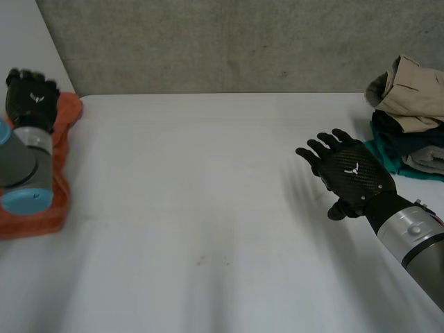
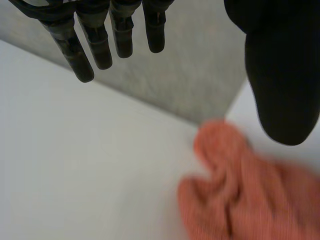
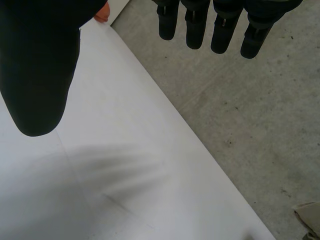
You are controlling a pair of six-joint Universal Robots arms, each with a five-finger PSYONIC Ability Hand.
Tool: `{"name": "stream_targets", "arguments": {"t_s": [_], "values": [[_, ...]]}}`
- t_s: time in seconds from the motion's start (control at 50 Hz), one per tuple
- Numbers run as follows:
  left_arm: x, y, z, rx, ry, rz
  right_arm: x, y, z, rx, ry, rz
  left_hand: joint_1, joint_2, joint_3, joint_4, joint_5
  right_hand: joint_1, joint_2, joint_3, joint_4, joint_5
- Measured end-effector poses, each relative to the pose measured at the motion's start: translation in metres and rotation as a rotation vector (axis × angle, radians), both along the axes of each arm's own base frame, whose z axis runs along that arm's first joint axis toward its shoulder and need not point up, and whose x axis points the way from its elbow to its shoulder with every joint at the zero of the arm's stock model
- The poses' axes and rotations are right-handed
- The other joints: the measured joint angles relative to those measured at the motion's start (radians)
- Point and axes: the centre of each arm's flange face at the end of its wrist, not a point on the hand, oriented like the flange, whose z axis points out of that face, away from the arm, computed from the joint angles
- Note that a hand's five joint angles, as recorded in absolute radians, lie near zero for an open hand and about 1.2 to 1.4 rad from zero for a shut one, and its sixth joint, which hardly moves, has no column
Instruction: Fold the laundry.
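An orange cloth (image 1: 59,173) lies bunched at the table's left edge, partly under my left arm. My left hand (image 1: 31,97) hovers above the cloth's far end, fingers straight and holding nothing. In the left wrist view the fingers (image 2: 82,47) and thumb (image 2: 282,80) hang apart above the orange cloth (image 2: 240,195). My right hand (image 1: 350,173) floats over the right side of the table, fingers spread and empty. Its fingers (image 3: 220,30) and thumb (image 3: 37,65) stand wide in the right wrist view.
A pile of clothes (image 1: 409,118), beige on top with dark and teal pieces below, sits at the far right corner of the white table (image 1: 208,208). A grey concrete floor shows beyond the table's far edge.
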Motion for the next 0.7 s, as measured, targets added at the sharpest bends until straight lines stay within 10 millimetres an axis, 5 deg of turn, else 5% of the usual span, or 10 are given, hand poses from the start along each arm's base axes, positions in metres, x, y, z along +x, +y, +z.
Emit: {"name": "stream_targets", "arguments": {"t_s": [0.14, 0.28, 0.58, 0.7], "values": [[0.039, -0.017, -0.048, 0.108, -0.228, 0.11, 0.0, 0.0, 0.0, -0.002, -0.001, 0.002, 0.0, -0.001, 0.0, 0.0, 0.0, 0.0, 0.0, 0.0, 0.0, 0.0], [0.052, -0.025, -0.077, 0.175, -0.264, 0.081, 0.0, 0.0, 0.0, 0.0, -0.001, 0.001, 0.004, 0.007, 0.003, 0.002, 0.018, 0.0, 0.0, 0.0, 0.0, 0.0], [0.054, -0.034, -0.096, 0.245, -0.218, 0.01, 0.0, 0.0, -0.001, 0.003, 0.0, 0.0, 0.009, 0.02, 0.006, 0.011, 0.031, 0.0, 0.0, 0.0, 0.0, 0.0], [0.056, -0.04, -0.102, 0.249, -0.217, 0.012, 0.0, 0.0, -0.002, 0.004, 0.0, 0.0, 0.373, 0.336, 0.322, 0.33, 0.334, 0.0, 0.0, 0.0, 0.0, 0.0]]}}
